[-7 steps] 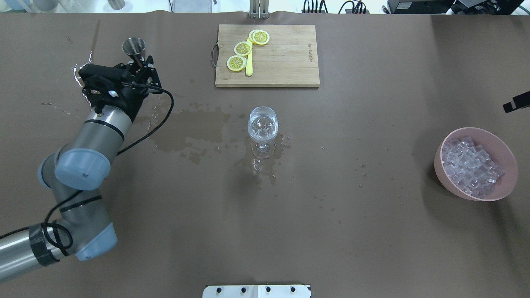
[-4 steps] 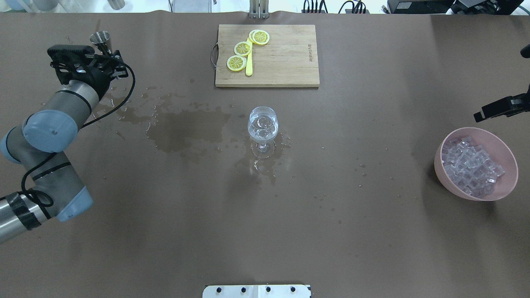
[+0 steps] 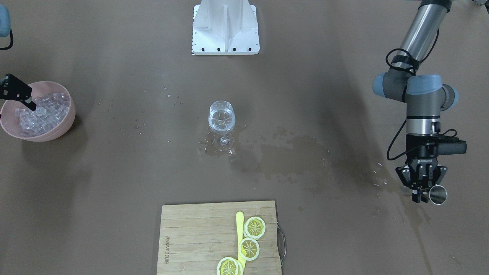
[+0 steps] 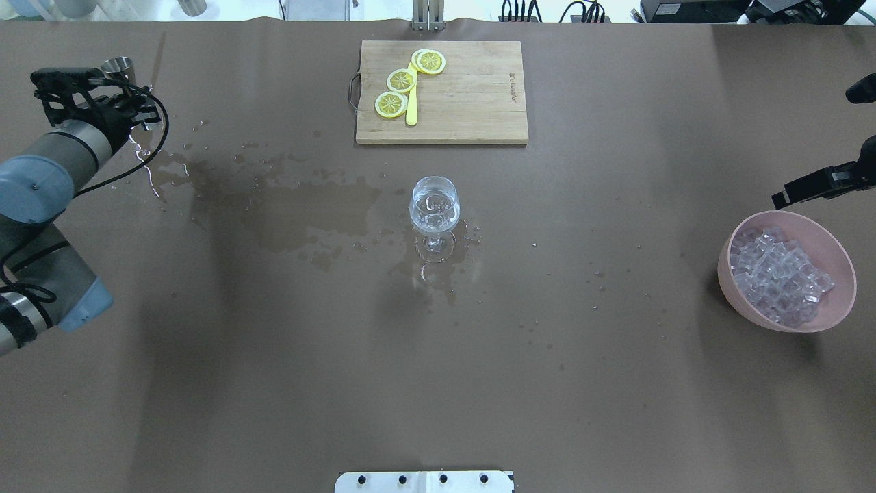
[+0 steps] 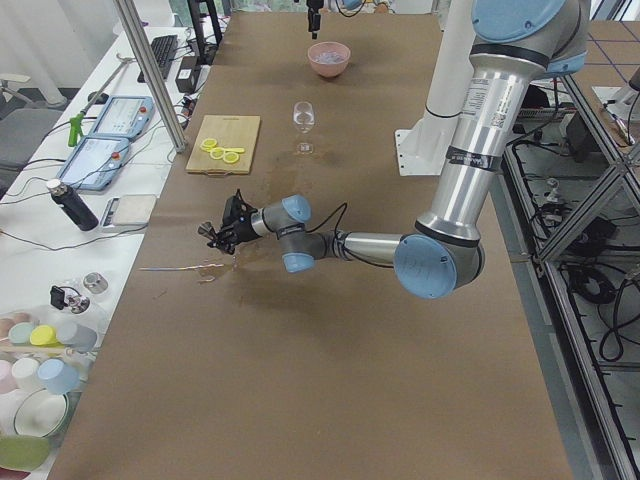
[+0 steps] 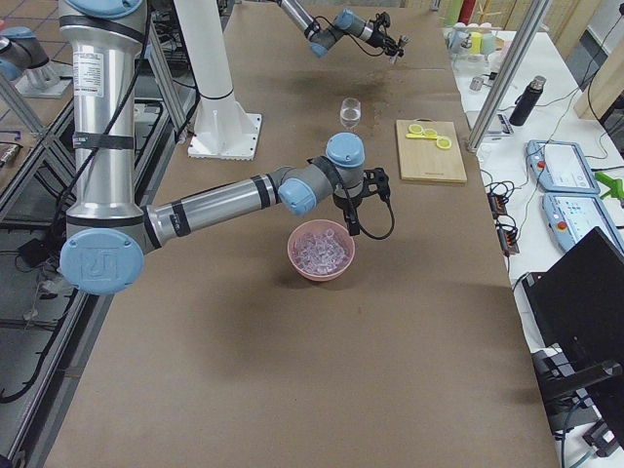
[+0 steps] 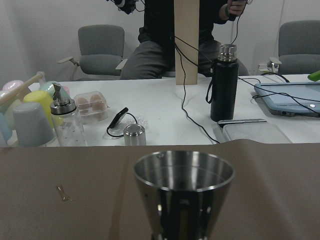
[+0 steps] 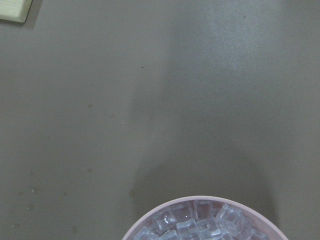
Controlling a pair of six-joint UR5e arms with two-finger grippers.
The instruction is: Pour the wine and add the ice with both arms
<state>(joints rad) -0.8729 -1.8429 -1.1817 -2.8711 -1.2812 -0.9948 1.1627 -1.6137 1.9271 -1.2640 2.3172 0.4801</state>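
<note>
A wine glass point(image 4: 434, 205) stands upright mid-table with clear wine in its bowl; it also shows in the front view point(image 3: 221, 116). My left gripper point(image 4: 120, 85) is at the far left back of the table, shut on a steel jigger point(image 4: 118, 66), held tilted point(image 3: 437, 195). The jigger's open mouth shows in the lower middle of the left wrist view point(image 7: 183, 172). A pink bowl point(image 4: 727, 274) of heaped ice point(image 4: 777, 277) sits at the right. My right gripper point(image 3: 23, 97) hangs over the bowl's far rim point(image 3: 57, 131). Its fingers are wide open.
A wooden cutting board point(image 4: 472, 103) with lemon slices point(image 4: 402, 80) and a yellow knife lies at the back centre. Dark wet stains point(image 4: 301, 205) spread from the glass toward the left arm. The white pedestal point(image 3: 225, 28) stands at the robot's side.
My left arm has swung left and toward the table's back edge with the jigger, away from the glass. My right gripper has come in from the right edge toward the ice bowl.
</note>
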